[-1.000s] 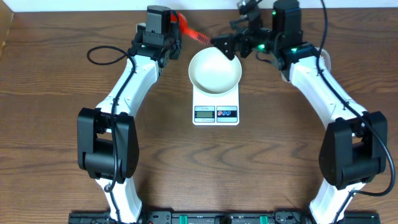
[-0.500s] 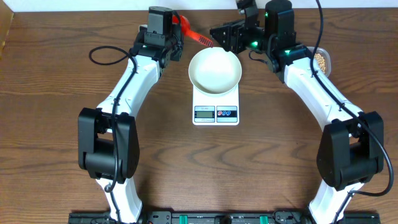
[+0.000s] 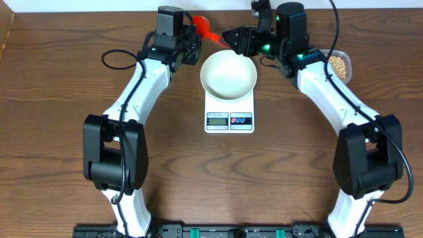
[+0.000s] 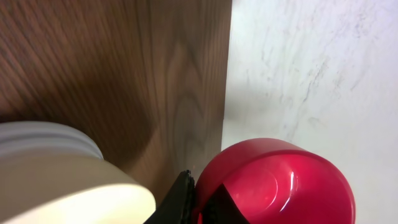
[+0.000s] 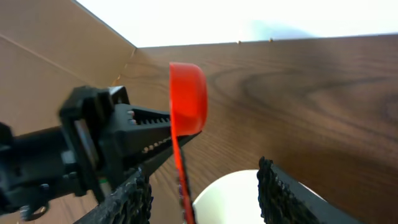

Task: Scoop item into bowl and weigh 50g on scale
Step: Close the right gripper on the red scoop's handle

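Observation:
A red scoop point(image 3: 202, 25) hangs over the table's back edge with my left gripper point(image 3: 193, 38) shut on it near its cup. In the left wrist view the black fingers point(image 4: 184, 198) pinch the scoop point(image 4: 280, 183) just below the cup. My right gripper point(image 3: 230, 37) stands open around the far end of the handle. In the right wrist view the thin handle point(image 5: 181, 180) runs between that gripper's point(image 5: 202, 175) jaws with a gap on each side. The cream-white bowl point(image 3: 228, 74) sits empty on the white scale point(image 3: 229, 120). The beans point(image 3: 339, 65) lie in a clear tub at the right.
The clear tub point(image 3: 348, 61) stands at the back right beside the right arm. A black cable point(image 3: 112, 58) loops on the table left of the left arm. A pale wall point(image 4: 323, 74) borders the table's back edge close behind the scoop.
My right gripper has turned at the scoop handle and narrowed its jaws. That uncovered the tub of beans. The left gripper has held the scoop throughout, shifting it slightly.

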